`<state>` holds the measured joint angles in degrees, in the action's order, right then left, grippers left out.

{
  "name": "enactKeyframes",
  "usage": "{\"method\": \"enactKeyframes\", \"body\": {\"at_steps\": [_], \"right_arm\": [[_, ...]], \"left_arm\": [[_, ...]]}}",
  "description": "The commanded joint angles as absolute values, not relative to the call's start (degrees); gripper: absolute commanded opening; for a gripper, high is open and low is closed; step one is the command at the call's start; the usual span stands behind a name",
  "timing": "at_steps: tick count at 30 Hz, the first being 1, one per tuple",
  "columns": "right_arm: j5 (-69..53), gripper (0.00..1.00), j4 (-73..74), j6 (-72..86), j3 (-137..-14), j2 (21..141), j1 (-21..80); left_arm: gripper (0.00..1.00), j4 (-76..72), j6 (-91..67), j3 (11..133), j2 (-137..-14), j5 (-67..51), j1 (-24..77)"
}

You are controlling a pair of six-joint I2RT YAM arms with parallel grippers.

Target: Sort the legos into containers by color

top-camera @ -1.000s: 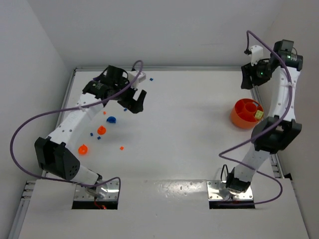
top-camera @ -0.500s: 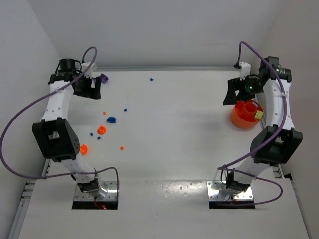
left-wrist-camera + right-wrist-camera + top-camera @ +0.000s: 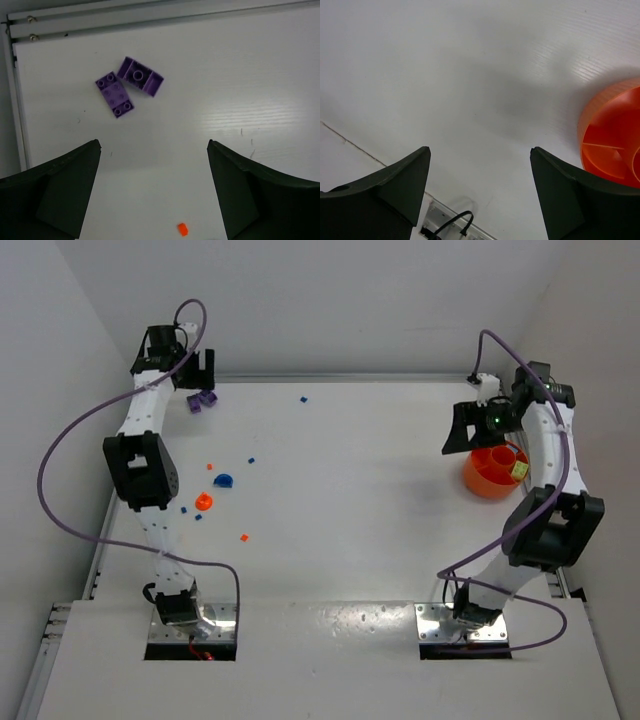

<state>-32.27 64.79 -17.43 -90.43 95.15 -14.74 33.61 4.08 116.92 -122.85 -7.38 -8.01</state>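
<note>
Tiny legos lie scattered at the left of the table: a blue speck (image 3: pixel 251 460), an orange-red speck (image 3: pixel 243 537) and a far blue one (image 3: pixel 303 398). A round blue cup (image 3: pixel 222 481) and a round orange cup (image 3: pixel 203 502) stand among them. My left gripper (image 3: pixel 203 370) (image 3: pixel 154 145) hangs open at the far left corner above two purple squarish pieces (image 3: pixel 141 82) (image 3: pixel 203 400), with an orange-red lego (image 3: pixel 183 229) below it. My right gripper (image 3: pixel 462 430) (image 3: pixel 480 149) is open and empty, just left of the orange bowl (image 3: pixel 493 468) (image 3: pixel 615 145).
The table's back rail (image 3: pixel 150 12) runs close behind the purple pieces. The bowl has inner dividers and a small yellowish thing (image 3: pixel 520 470) at its right side. A rail with a black cable (image 3: pixel 452 225) shows under the right gripper. Walls close in on both sides.
The left arm has swung from the middle left of the table out to the far left corner. The right gripper has opened and come down to the bowl's left side.
</note>
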Motion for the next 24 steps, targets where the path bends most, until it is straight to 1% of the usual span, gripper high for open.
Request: {"method": "enactKeyframes", "body": {"at_steps": [1,2,4,6,10,14,24], "right_arm": [[-32.70,0.80,63.19,-16.08,-91.40,97.64,-14.33],[-32.70,0.80,63.72,-16.08,-92.10,98.34,-14.33],[-33.22,0.80,63.72,-15.56,-92.64,100.63,-14.33],[-34.01,0.80,65.03,-15.56,-94.91,102.38,-14.33],[-34.72,0.79,65.74,-15.56,-96.59,105.11,-14.33],[-34.19,0.78,65.74,-15.56,-96.59,105.73,-13.80],[-32.52,0.78,65.74,-15.56,-96.06,106.26,-13.80]], "left_arm": [[0.94,31.99,0.10,128.62,-130.48,-8.02,-7.56],[0.94,31.99,-0.78,130.67,-132.34,-8.00,-7.56],[0.94,31.12,1.83,133.06,-135.16,-11.93,-6.95],[1.00,29.19,6.30,134.20,-137.72,-11.95,-6.42],[1.00,24.00,9.84,132.89,-139.56,-11.43,-6.42],[1.00,22.94,9.84,136.48,-143.34,-11.42,-6.42],[1.00,19.60,9.84,137.64,-148.62,-9.67,-6.42]]}}
